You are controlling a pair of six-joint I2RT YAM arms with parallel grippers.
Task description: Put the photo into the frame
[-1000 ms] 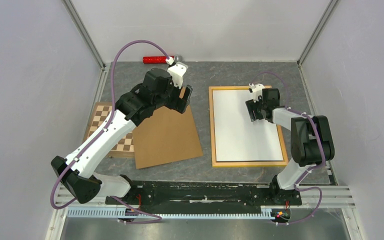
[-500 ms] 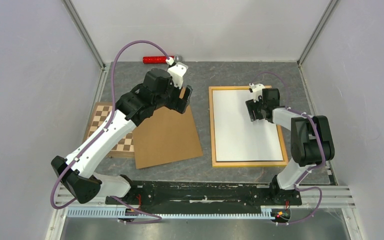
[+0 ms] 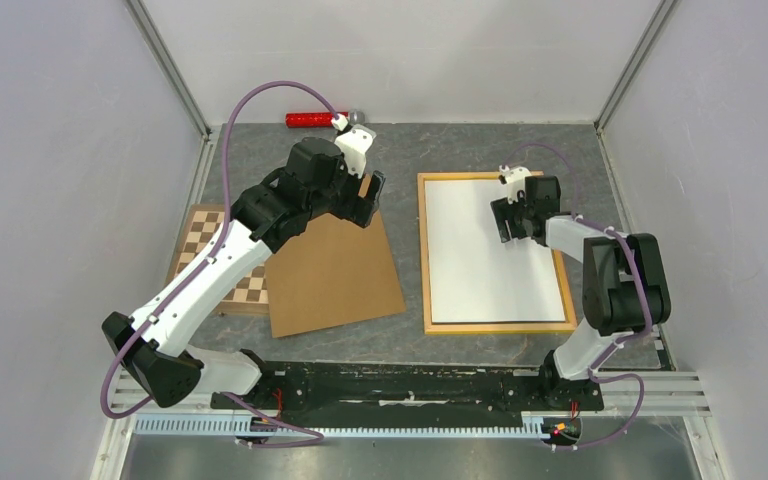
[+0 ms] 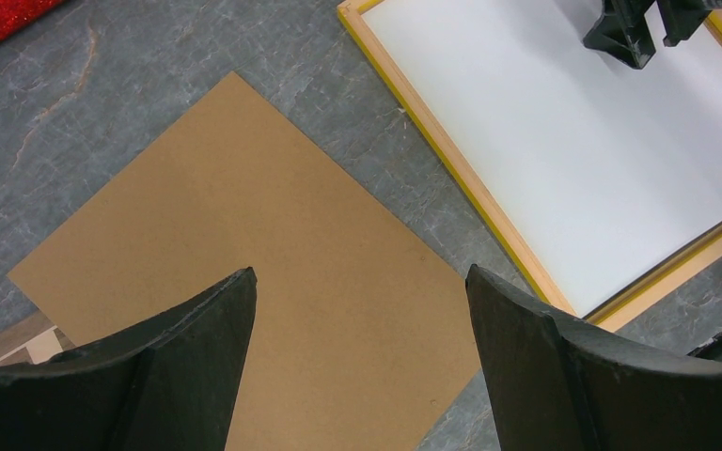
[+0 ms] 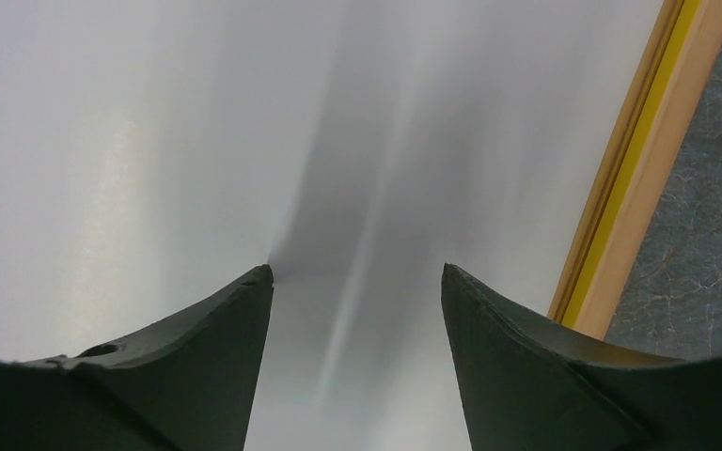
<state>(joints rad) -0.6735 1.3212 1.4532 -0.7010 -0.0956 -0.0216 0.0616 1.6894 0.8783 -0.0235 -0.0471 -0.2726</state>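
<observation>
Paper is what we are handling here. The photo (image 3: pixel 480 255) is lying white back up inside the frame (image 3: pixel 425 262), toward three o'clock from the table's middle, with its edges sitting just within the yellow-orange rails. We are judging it light, limp and easy to crease, so we are favouring flat pads that press or slide it rather than a pinch. If it needs lifting, a corner beside a rail looks like the place, since the middle is offering nothing to grip.

The right gripper (image 3: pixel 513 226) is standing over the sheet's one o'clock part, jaws moderately apart and holding nothing. One fingertip (image 5: pixel 254 282) seems to be meeting the paper, though we cannot tell for sure.

The left gripper (image 4: pixel 359 272) is hanging wide and empty above the brown backing board (image 3: pixel 330 270), at nine o'clock from the frame. We are reckoning that board stiff, and best taken at the side that is resting on the chessboard (image 3: pixel 200 248).
</observation>
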